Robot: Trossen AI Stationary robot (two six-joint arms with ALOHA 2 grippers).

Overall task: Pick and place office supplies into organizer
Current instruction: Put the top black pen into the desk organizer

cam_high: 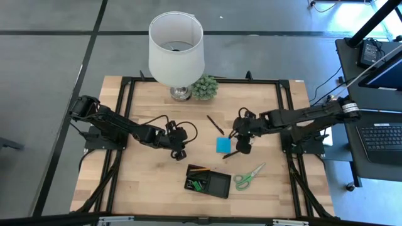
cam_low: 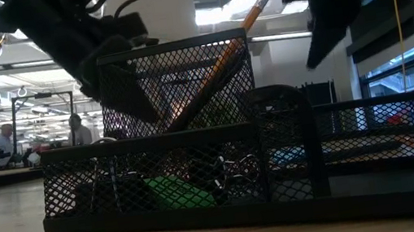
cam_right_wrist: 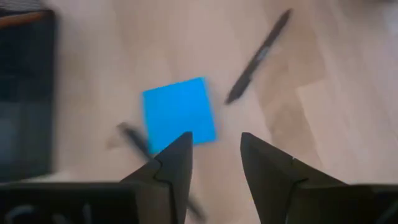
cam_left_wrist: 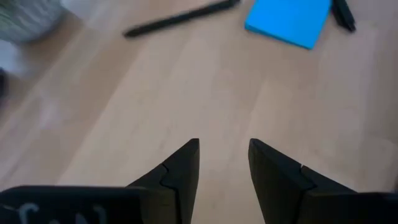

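The black mesh organizer lies near the table's front edge. An orange pencil leans inside it, and a green piece and small clips lie on its floor. The blue sticky-note pad lies flat mid-table. One black pen is just behind it and another is by its near right corner. Green-handled scissors lie right of the organizer. My left gripper is open, left of the pad, over bare wood. My right gripper is open, above the pad's right edge.
A white lamp and a small green plant stand at the table's far edge. Bare wood lies left of my left gripper and along the near left side. A desk with a laptop sits beyond the right edge.
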